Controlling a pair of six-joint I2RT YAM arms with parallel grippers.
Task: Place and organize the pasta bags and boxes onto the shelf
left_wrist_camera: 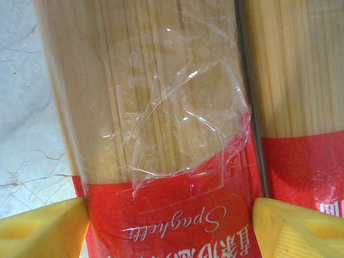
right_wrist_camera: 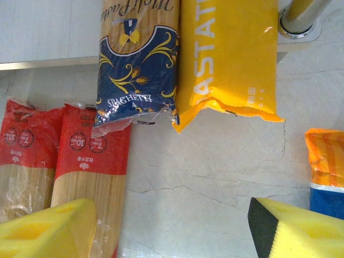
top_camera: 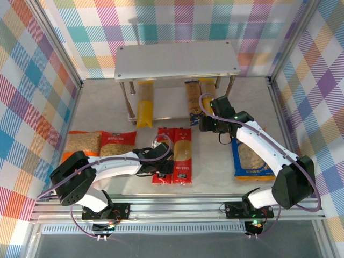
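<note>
While the right end effector, jaws apart, is hovering by the shelf, the left end effector, likewise spread, is straddling a red spaghetti pack pointing shelfward.

A robotics lab test cell is on show here, not a real shop or kitchen. The work area is boxed in by an aluminium frame, and loud plaid cloth walls are hung on three sides. A pale, marble-look tabletop is laid inside. At the near edge a slotted metal rail is fitted, and two robot arms are bolted to it: the left arm and the right arm. A small grey shelf is stood at the back, and spaghetti packs are laid out like staged groceries.
</note>
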